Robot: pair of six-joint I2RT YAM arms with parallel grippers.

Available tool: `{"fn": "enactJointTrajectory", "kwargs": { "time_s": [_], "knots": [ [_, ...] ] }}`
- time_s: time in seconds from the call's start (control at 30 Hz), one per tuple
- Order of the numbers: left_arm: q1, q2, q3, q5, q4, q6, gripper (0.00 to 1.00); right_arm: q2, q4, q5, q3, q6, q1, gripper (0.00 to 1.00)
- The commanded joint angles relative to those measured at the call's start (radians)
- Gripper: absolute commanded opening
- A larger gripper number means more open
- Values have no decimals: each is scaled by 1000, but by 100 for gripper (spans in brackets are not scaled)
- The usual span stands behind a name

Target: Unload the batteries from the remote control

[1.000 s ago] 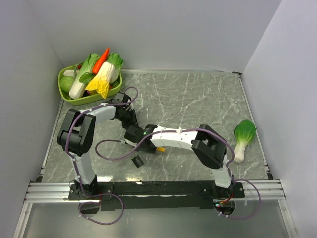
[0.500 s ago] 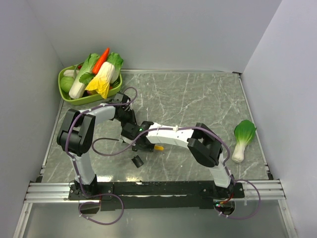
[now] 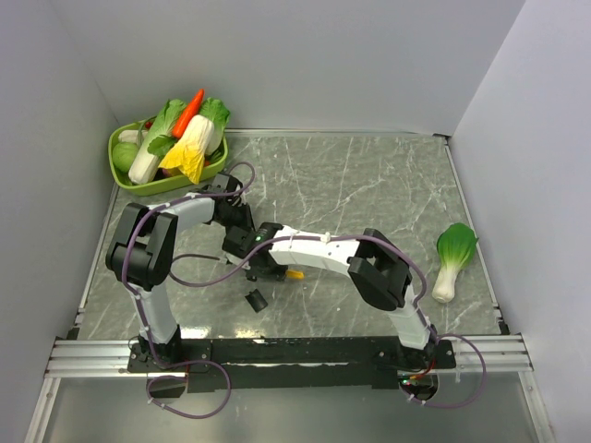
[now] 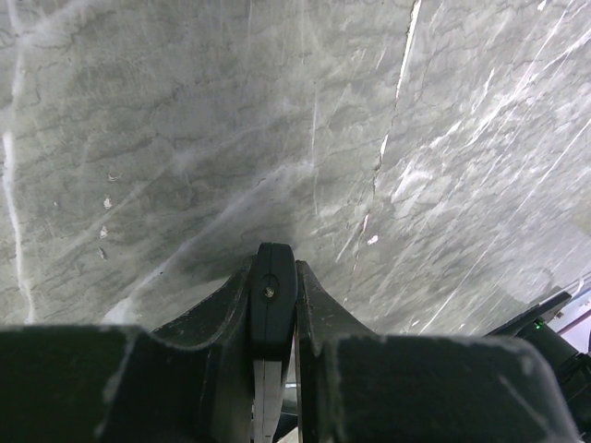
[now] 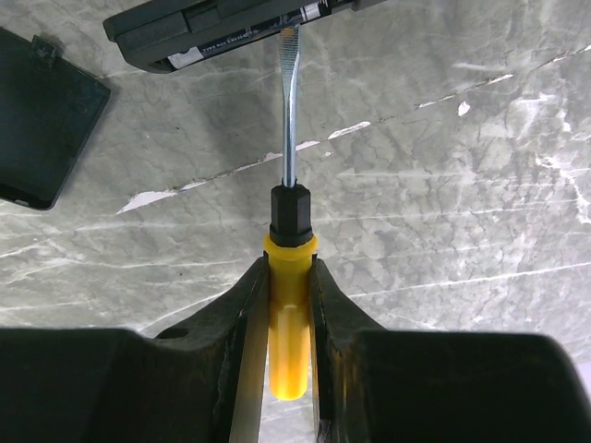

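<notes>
Top view: left arm (image 3: pixel 185 210) and right arm (image 3: pixel 323 251) meet beside a loose black cover (image 3: pixel 254 299). Left wrist: the left gripper (image 4: pixel 274 269) pinches the remote control (image 4: pixel 274 309) edge-on. Right wrist alone shows the right gripper (image 5: pixel 290 269) clamped on a yellow screwdriver (image 5: pixel 290 221), blade tip at the remote's open battery bay.

The top camera looks down from behind the arm bases (image 3: pixel 166 346) over the whole desk (image 3: pixel 369 185). Both wrist cameras hang close over it, facing down past the left pincer (image 4: pixel 274 277) and right pincer (image 5: pixel 290 268). Top and right-wrist views share the screwdriver (image 5: pixel 289 138).
</notes>
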Motion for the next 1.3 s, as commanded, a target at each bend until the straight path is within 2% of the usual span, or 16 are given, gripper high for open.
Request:
{"fn": "enactJointTrajectory", "kwargs": {
  "time_s": [0.0, 0.27, 0.43, 0.57, 1.03, 1.27],
  "knots": [
    [-43, -9, -10, 32, 43, -107, 1, 30, 214, -20, 101, 3, 44, 0],
    [-56, -25, 10, 18, 28, -121, 1, 56, 244, 23, 88, -6, 71, 0],
    [-64, -34, 2, 27, 48, -145, 1, 90, 143, 23, 221, 1, 81, 0],
    [-67, -43, -1, 27, 49, -153, 1, 82, 153, 48, 222, 8, 84, 0],
    [-67, -34, -24, 75, 72, -112, 1, -21, 517, 17, -198, 47, 80, 0],
    [-67, -37, -13, 49, 48, -95, 1, -51, 632, 38, -301, 54, 77, 0]
  ]
}}
